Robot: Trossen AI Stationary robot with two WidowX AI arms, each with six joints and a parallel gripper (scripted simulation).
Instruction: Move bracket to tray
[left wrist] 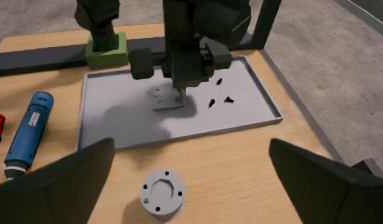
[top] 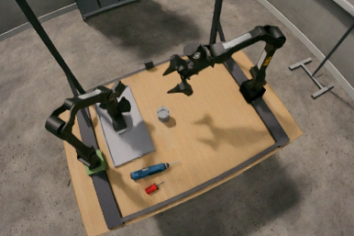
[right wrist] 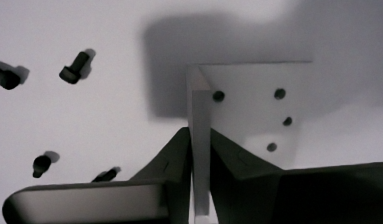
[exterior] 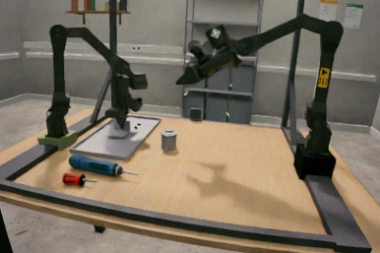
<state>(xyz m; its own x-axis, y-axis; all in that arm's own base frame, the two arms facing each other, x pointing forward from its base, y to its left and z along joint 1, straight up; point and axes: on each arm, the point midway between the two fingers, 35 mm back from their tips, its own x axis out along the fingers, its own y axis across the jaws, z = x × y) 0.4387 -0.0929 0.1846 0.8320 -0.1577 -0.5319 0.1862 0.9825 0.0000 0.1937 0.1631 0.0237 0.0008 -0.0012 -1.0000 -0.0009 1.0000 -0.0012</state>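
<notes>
The light grey L-shaped bracket (right wrist: 247,107) (top: 124,130) is in the grey tray. Its flat plate looks to lie on the tray floor and its upright flange is pinched between the fingers of my right gripper (right wrist: 200,165). The right gripper is shut on it; it also shows in the left wrist view (left wrist: 181,90), with the bracket (left wrist: 169,99) below it. The joint module (top: 163,115), a short grey cylinder, stands upright on the table beside the tray (left wrist: 177,108). My left gripper (top: 176,80) is open and empty, high above the table behind the joint module (left wrist: 162,194).
Several small black bolts (left wrist: 219,95) lie loose in the tray next to the bracket. A blue screwdriver (top: 149,170) and a small red one (top: 152,187) lie near the table's front. A dark rail frames the table top.
</notes>
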